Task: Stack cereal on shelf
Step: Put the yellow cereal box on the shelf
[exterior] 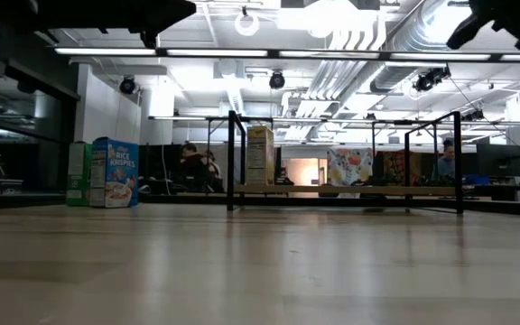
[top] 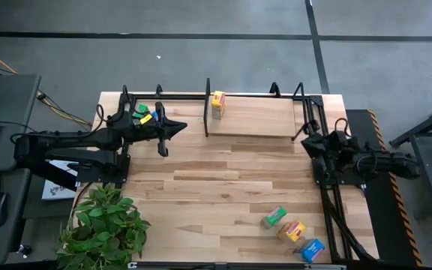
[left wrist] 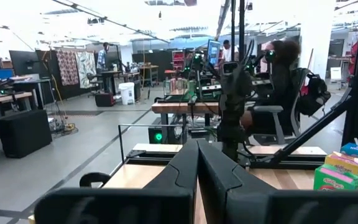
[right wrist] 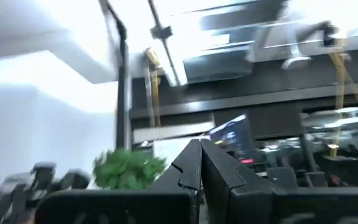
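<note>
The shelf stands at the table's far side, a black frame with a light board. One yellow-orange box stands upright on the board's left end; it also shows in the low view. A green box and a blue box stand on the table left of the board, under my left arm. Three boxes lie at the near right: green, yellow-orange, blue. My left gripper is shut and empty, in the air left of the board. My right gripper is shut and empty by the shelf's right end.
A potted plant stands at the table's near left corner. The shelf's black posts rise above the board. Bare tabletop lies between the shelf and the three near-right boxes.
</note>
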Controlling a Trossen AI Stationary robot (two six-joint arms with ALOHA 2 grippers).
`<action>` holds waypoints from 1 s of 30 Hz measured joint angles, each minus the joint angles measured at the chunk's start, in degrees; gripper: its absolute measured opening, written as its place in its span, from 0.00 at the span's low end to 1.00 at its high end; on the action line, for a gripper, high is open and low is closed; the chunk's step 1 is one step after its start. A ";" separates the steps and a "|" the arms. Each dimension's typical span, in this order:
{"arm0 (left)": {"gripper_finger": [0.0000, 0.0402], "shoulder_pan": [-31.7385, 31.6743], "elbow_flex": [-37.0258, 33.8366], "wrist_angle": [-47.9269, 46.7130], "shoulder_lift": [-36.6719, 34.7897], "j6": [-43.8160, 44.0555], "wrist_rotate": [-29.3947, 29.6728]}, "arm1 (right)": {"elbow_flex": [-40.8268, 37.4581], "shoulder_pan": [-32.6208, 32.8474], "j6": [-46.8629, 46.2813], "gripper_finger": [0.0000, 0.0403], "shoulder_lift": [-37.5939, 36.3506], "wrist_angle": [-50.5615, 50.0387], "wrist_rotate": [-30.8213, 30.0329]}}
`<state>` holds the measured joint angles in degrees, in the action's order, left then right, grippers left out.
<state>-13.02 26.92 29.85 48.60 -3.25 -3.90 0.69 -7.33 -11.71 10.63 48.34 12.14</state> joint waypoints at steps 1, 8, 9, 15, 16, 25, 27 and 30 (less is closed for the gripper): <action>0.00 0.00 0.00 0.00 0.00 0.00 0.00 | 0.04 0.15 -0.01 0.00 2.23 1.46 0.10; 0.00 -0.02 0.00 0.04 0.02 -0.41 0.00 | 12.35 1.64 6.74 0.05 18.56 -4.66 -8.23; 0.00 -0.03 0.00 0.04 0.02 -0.41 0.00 | 15.83 1.70 7.88 0.07 20.68 -9.04 -8.68; 0.00 -0.09 0.00 -0.01 0.02 -2.84 0.00 | 42.08 1.66 7.15 0.36 31.65 -54.15 -16.96; 0.00 -0.09 0.00 0.00 0.02 -2.90 0.00 | 46.34 1.66 5.39 0.41 33.58 -61.68 -17.38; 0.00 -0.09 0.00 0.13 0.02 -4.90 0.00 | 76.96 6.12 -29.43 0.74 49.92 -115.74 -4.91; 0.00 -0.09 0.01 0.23 0.02 -4.90 0.00 | 79.74 10.27 -39.55 0.75 51.73 -123.38 -4.97; 0.00 -0.09 0.02 1.28 0.02 -4.92 0.02 | 81.02 17.75 -56.75 0.75 53.09 -129.79 -5.01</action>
<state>-13.10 26.94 31.12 48.62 -8.16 -3.88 81.71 10.42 -68.46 63.72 -81.45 7.12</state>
